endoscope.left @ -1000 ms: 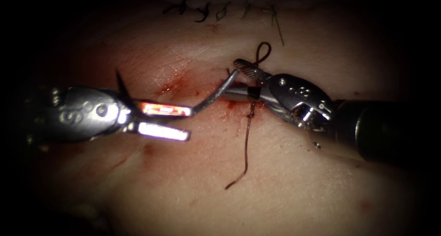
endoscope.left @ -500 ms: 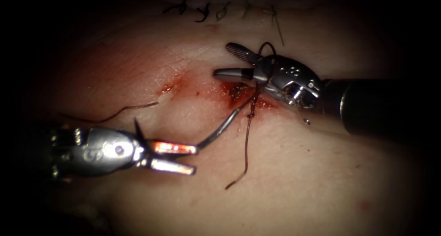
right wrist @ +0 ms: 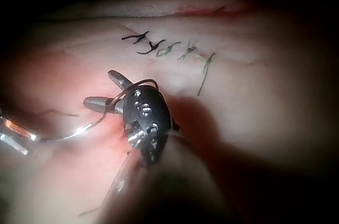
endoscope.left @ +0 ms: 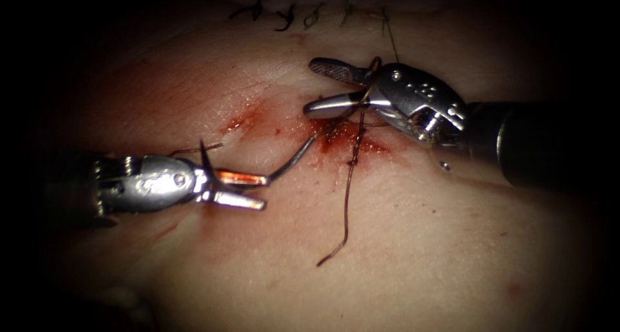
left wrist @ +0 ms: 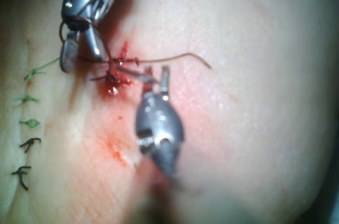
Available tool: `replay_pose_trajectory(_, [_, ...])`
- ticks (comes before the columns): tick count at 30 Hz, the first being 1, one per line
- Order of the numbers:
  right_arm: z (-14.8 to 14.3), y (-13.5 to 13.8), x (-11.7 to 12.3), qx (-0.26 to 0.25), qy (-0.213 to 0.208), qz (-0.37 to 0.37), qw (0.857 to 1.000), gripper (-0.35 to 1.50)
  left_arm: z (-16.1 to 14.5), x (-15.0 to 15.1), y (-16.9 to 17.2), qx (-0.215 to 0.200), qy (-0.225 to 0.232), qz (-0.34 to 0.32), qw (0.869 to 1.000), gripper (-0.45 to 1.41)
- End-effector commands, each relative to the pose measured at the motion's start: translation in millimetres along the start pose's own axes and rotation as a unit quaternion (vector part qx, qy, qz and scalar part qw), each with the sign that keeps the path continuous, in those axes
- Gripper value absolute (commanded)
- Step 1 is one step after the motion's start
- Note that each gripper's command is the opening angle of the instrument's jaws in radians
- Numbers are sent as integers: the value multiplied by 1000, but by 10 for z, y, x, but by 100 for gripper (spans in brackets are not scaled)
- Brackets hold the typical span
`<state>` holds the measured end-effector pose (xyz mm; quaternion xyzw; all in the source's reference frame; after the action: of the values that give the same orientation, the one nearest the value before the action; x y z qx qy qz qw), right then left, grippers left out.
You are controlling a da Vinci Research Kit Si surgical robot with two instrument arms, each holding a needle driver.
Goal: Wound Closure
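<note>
1. Your left end effector (endoscope.left: pixel 240 188) sits at the left-centre of the endoscope view, to the left of the cut. Its upper jaw bears on the tip end of the needle (endoscope.left: pixel 294 159), while the lower jaw stands off from it at a narrow angle. You cannot tell from these views whether the jaws are clamped on the needle.

2. The needle runs from the left end effector up and to the right. Its far end is free above the cut (endoscope.left: pixel 342 137), with the thread running on from it.

3. Your right end effector (endoscope.left: pixel 326 86) is in the upper centre of the endoscope view, just above the cut. Its jaws are spread apart and grip nothing.

4. The thread (endoscope.left: pixel 349 196) loops around the neck of the right end effector behind its jaws, then drops through the red fluid. Its free end lies on the tissue in the lower centre of the frame.

5. A second strand of thread (endoscope.left: pixel 194 150) lies on the tissue just above the left end effector.

6. A row of finished stitches (endoscope.left: pixel 310 12) with cut ends runs along the top centre of the endoscope view.

7. In the left wrist view, the left end effector (left wrist: pixel 156 73) points toward the red fluid (left wrist: pixel 114 83), with the right end effector (left wrist: pixel 79 52) beyond it.
</note>
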<state>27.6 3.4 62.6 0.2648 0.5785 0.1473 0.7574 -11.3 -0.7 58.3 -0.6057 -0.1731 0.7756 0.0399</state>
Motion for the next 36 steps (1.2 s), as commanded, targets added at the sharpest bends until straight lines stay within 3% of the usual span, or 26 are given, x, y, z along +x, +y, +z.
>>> replay_pose_trajectory(1, [8, 0, -2, 9, 1, -2, 1000, 96, 8, -10, 0, -1, -3, -5, 1000, -45])
replay_pose_trajectory(10, [9, -14, 5, 65, 4, -17, 998, 94, 15, -43, -20, -4, -15, -12, 1000, -45])
replay_pose_trajectory(18, [20, -29, -6, 148, -59, -52, 986, 89, -1, -44, -37, -17, -16, -11, 1000, -45])
replay_pose_trajectory(24, [27, -38, -20, 210, -109, -78, 968, 76, -2, -39, -30, -24, -13, -10, 1000, -45])
replay_pose_trajectory(33, [42, -48, -51, 318, -192, -119, 921, 71, 10, -33, 2, -51, -12, 3, 999, -45])
replay_pose_trajectory(36, [44, -50, -53, 333, -198, -121, 914, 72, 10, -32, 7, -53, -12, 3, 999, -45])
